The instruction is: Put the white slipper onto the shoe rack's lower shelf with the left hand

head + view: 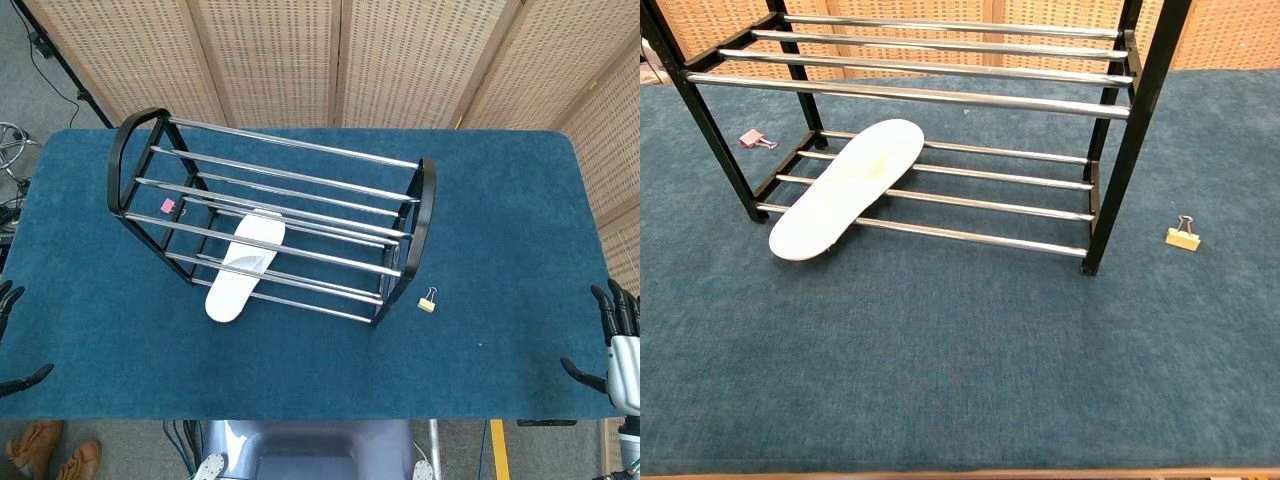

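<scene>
The white slipper (243, 268) lies across the bars of the shoe rack's lower shelf (970, 190), its toe end in among the bars and its heel end overhanging the front bar above the desk (300, 370). It sits well apart from the left robot hand (8, 345), up and to that hand's right. Only dark fingertips of the left robot hand show at the desk's left edge, spread apart and holding nothing. The right robot hand (615, 345) sits at the opposite edge, fingers apart and likewise empty, with a yellow binder clip (428, 300) between it and the shoe rack (420, 215). A pink binder clip (752, 138) lies beside the rack's far foot. The placing looks essentially done; any further move would be a nudge to seat the heel fully. The upper shelf holds nothing.
</scene>
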Action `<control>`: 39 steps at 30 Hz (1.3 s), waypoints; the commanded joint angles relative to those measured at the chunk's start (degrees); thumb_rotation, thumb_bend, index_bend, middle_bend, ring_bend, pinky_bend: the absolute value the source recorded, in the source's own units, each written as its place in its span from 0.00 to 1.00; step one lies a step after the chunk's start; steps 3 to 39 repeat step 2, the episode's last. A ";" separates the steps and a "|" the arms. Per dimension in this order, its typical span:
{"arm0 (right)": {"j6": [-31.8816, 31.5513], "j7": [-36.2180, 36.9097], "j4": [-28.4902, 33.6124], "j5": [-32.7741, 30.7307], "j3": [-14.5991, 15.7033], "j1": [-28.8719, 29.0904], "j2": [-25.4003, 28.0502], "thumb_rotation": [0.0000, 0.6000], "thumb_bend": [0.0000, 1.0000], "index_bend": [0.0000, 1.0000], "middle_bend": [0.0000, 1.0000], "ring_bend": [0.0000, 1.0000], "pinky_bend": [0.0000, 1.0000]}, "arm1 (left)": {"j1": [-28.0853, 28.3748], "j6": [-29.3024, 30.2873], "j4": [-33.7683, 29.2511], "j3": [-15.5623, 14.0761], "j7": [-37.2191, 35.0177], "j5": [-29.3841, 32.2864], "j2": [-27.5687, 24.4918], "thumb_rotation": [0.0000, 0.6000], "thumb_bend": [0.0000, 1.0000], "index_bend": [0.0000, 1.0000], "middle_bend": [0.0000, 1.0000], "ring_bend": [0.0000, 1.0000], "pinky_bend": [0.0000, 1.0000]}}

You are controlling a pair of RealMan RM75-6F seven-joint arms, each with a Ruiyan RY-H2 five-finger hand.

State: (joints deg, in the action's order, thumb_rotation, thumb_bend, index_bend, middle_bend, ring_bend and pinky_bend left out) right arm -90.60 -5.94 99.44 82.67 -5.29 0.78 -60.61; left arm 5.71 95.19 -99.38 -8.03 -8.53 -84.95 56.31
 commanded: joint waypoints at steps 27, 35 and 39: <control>0.10 -0.21 0.28 0.39 0.14 -0.02 -0.07 1.00 0.00 0.00 0.00 0.00 0.00 | -1.02 0.49 0.56 1.08 -0.30 -0.13 0.01 1.00 0.02 0.00 0.00 0.00 0.00; 0.10 -0.21 0.28 0.39 0.14 -0.02 -0.07 1.00 0.00 0.00 0.00 0.00 0.00 | -1.02 0.49 0.56 1.08 -0.30 -0.13 0.01 1.00 0.02 0.00 0.00 0.00 0.00; 0.10 -0.21 0.28 0.39 0.14 -0.02 -0.07 1.00 0.00 0.00 0.00 0.00 0.00 | -1.02 0.49 0.56 1.08 -0.30 -0.13 0.01 1.00 0.02 0.00 0.00 0.00 0.00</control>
